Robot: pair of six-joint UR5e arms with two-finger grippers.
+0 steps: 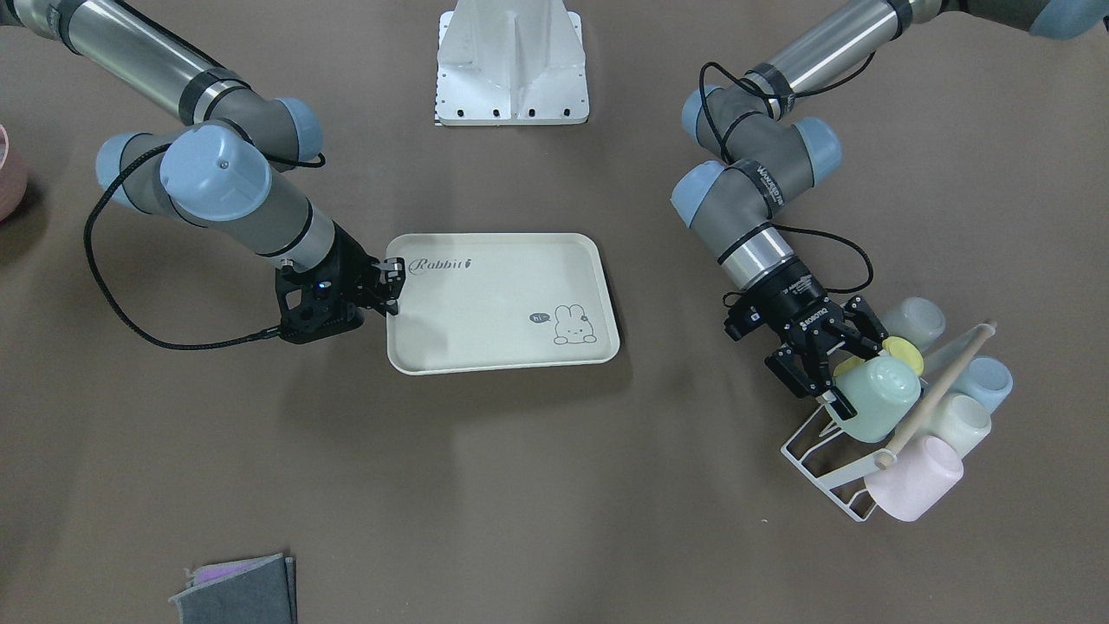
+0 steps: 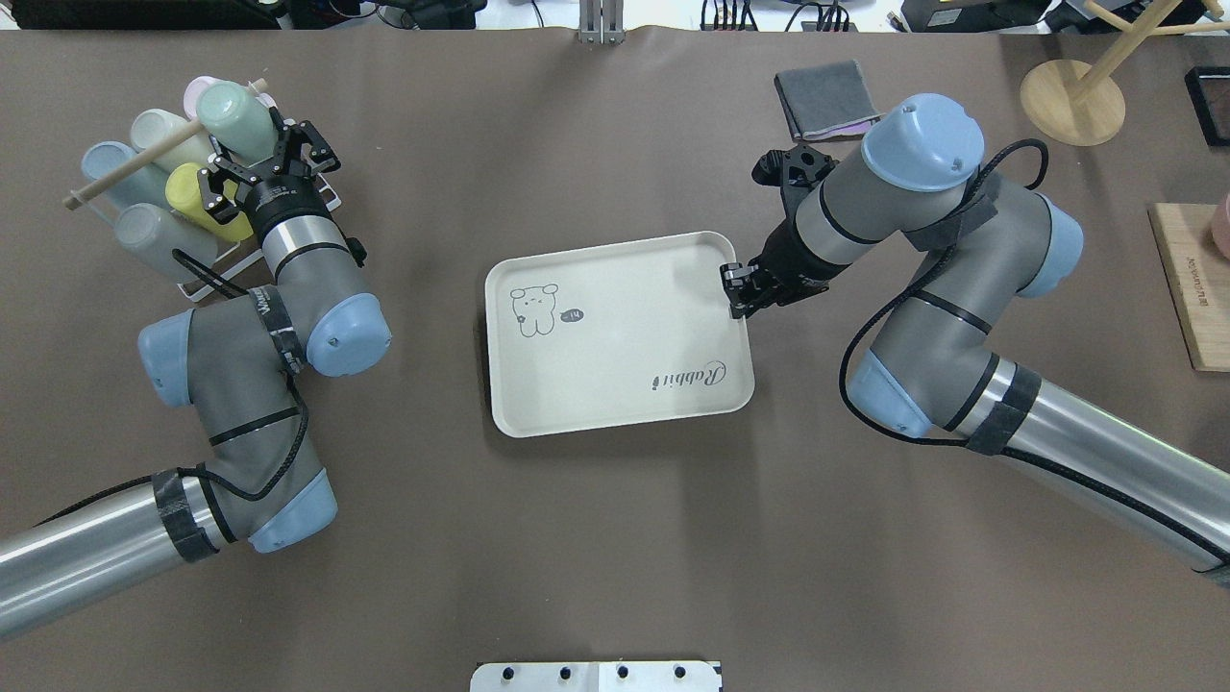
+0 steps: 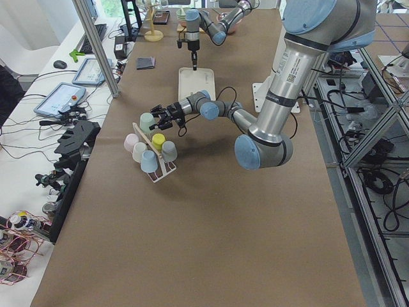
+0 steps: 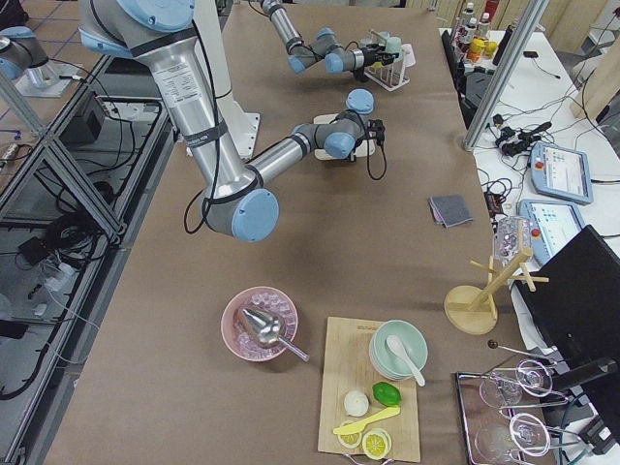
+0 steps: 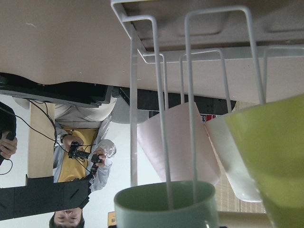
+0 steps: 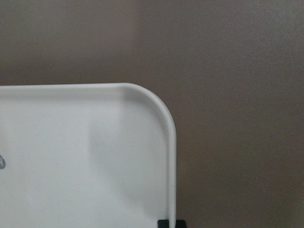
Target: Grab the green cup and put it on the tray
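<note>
At the worktop's (image 1: 554,485) end on the robot's left, your left claw (image 1: 853,374) has its jaws spread wide, one either side of the green cup (image 1: 879,399) at its mouth end. You can't tell whether they touch it. That cup sits on a prong of the white wire rack (image 1: 814,455), just beside a yellow cup (image 1: 901,351). At mid-worktop your right claw (image 1: 392,284) is pinched onto the tray (image 1: 502,347) at its short edge, by the "Rabbit" corner.

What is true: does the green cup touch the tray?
Apart. The overhead view shows the green cup on the rack, table between it and the tray.
</note>
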